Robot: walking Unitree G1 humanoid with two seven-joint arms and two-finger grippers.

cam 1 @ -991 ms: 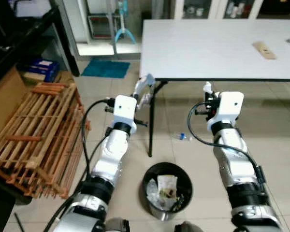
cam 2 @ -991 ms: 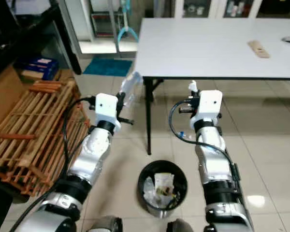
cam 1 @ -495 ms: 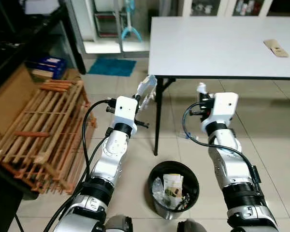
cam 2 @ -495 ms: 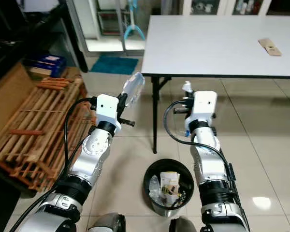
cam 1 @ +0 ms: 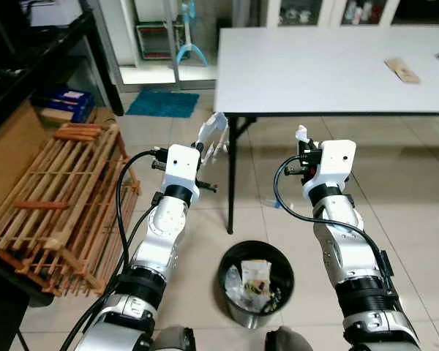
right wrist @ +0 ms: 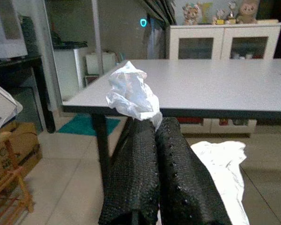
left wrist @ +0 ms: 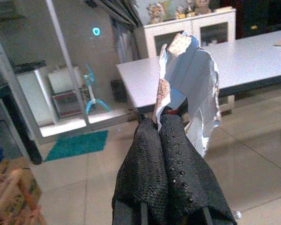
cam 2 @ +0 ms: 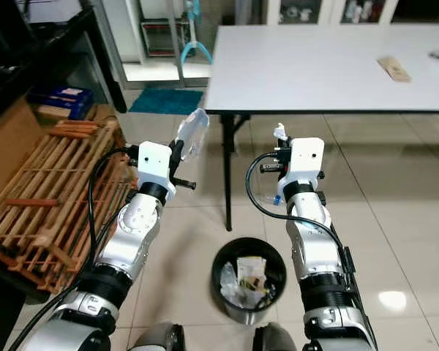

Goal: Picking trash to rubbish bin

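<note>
My left gripper (cam 1: 203, 150) is raised at chest height, shut on a crumpled silver foil wrapper (cam 1: 214, 134) that sticks up past the fingertips (left wrist: 160, 123); the wrapper (left wrist: 192, 89) is shiny with a printed patch. My right gripper (cam 1: 306, 148) is also raised, shut on a crumpled white tissue (right wrist: 131, 93) sitting at its fingertips (right wrist: 154, 124). A round black rubbish bin (cam 1: 227, 265) stands on the tiled floor below and between both arms, holding several pieces of trash. Both grippers are well above the bin and further forward than it.
A white table (cam 1: 329, 66) stands ahead, its black leg (cam 1: 231, 179) just beyond the bin. A wooden slatted rack (cam 1: 51, 197) lies at my left. A blue mat (cam 1: 161, 103) and a small bottle (cam 1: 271, 205) are on the floor.
The whole view has shifted slightly as the camera moved. Both grippers keep their hold on the wrapper and the tissue at about the same height.
</note>
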